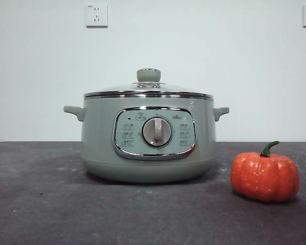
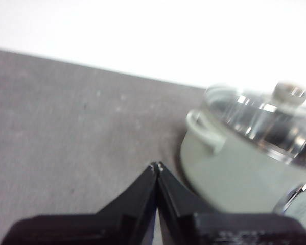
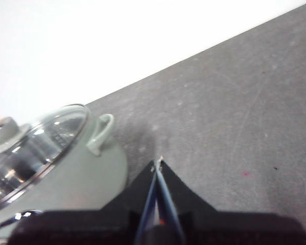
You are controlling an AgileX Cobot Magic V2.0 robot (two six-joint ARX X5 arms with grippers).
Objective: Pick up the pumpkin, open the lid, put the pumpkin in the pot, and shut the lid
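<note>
On the counter (image 1: 40, 214) beside the pot (image 1: 147, 138), lid (image 1: 148, 89) on: pumpkin (image 1: 264, 176) sitting untouched. Both arms waiting, left claw (image 2: 156, 166) and right claw (image 3: 158, 163) pinched closed. Likely calling for opening, reaching the pumpkin.

The pot (image 1: 99, 148) is pale sage green, with a chrome-framed control panel (image 1: 154, 132) and a silver dial (image 1: 157, 132). The lid (image 1: 148, 89) is clear glass with a shiny steel rim and a sage-green knob. The pumpkin (image 1: 264, 176) is glossy orange, flecked with pale spots, and carries a green stem. The table (image 1: 40, 204) is dark mottled grey. The wall (image 1: 219, 61) is white. Both grippers' jaws are black.
</note>
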